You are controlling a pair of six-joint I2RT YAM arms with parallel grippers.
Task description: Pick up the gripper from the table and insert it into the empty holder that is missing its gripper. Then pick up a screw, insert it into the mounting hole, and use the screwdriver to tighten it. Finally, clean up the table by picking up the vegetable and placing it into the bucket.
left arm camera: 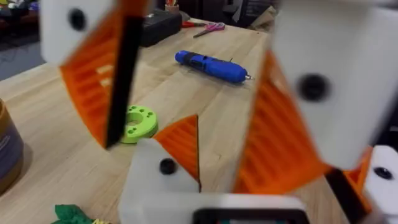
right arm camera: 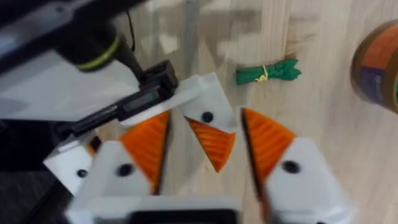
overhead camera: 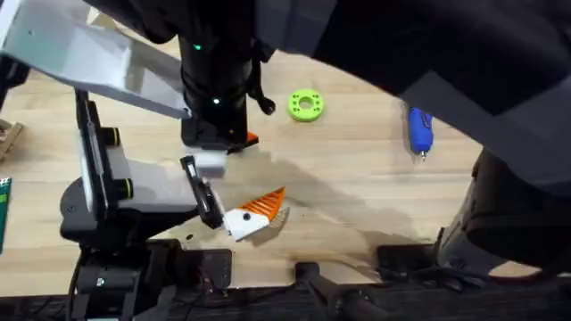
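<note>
My left gripper [overhead camera: 234, 189] lies open low over the table [overhead camera: 357, 187]. The orange wedge gripper [right arm camera: 214, 144] sits on its white holder [right arm camera: 202, 99]. My right gripper [right arm camera: 205, 124] reaches across and stands open around that wedge, with a gap on each side; its big orange fingers [left arm camera: 93, 81] loom in the left wrist view. The blue screwdriver [overhead camera: 418, 129] lies at the far right. The dark-green vegetable [right arm camera: 267, 73] lies on the wood beside the orange bucket [right arm camera: 378, 62].
A lime-green ring with holes [overhead camera: 305, 105] lies between the arms and the screwdriver. Scissors [left arm camera: 208, 28] and a black box [left arm camera: 158, 26] sit at the table's far end. The right arm's dark bulk hangs over the top and right of the overhead view.
</note>
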